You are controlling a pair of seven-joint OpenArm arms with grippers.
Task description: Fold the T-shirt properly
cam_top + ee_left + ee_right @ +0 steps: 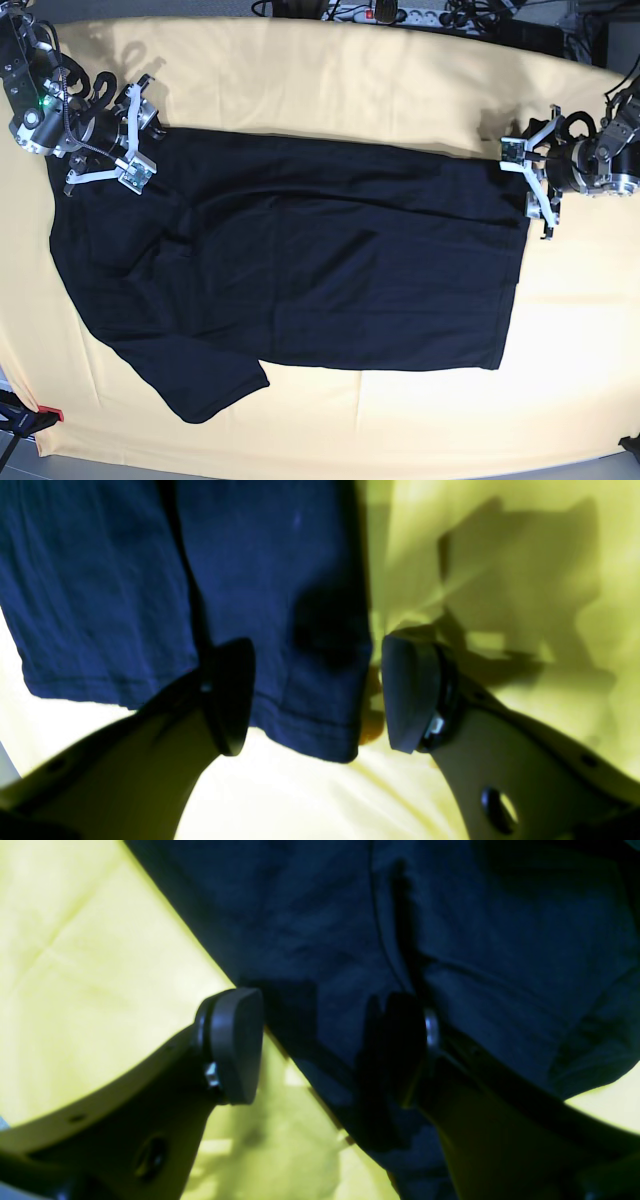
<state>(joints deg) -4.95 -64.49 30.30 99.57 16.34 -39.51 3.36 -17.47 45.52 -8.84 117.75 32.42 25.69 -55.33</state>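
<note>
Lying flat on a yellow cloth (330, 90), the T-shirt (300, 270) is the landmark for these notes; it spreads dark and wide across the middle of the base view.

Nearest the camera: one sleeve (205, 385) sticks out from the shirt's lower edge, toward the view's left. The straight hem (512, 290) runs down the shirt's far right side.

Further back, at the shirt's upper corners, sit the two arms.

Left gripper (535, 195): at the hem's top corner, on the view's right. Jaws spread. In its wrist view the left gripper (315, 695) straddles the hem corner, one pad over fabric, the other over bare cloth just beside the edge. Nothing pinched; fabric lies loose between the pads.

Right gripper (130, 140): at the shirt's opposite upper corner, by the shoulder end. Jaws also wide. In its wrist view the right gripper (320, 1045) has one pad over yellow cloth and the other over dark fabric, the shirt's edge running diagonally between them. No grip visible.

Beyond the shirt, past the cloth's far edge: cables and a power strip (390, 14).
</note>
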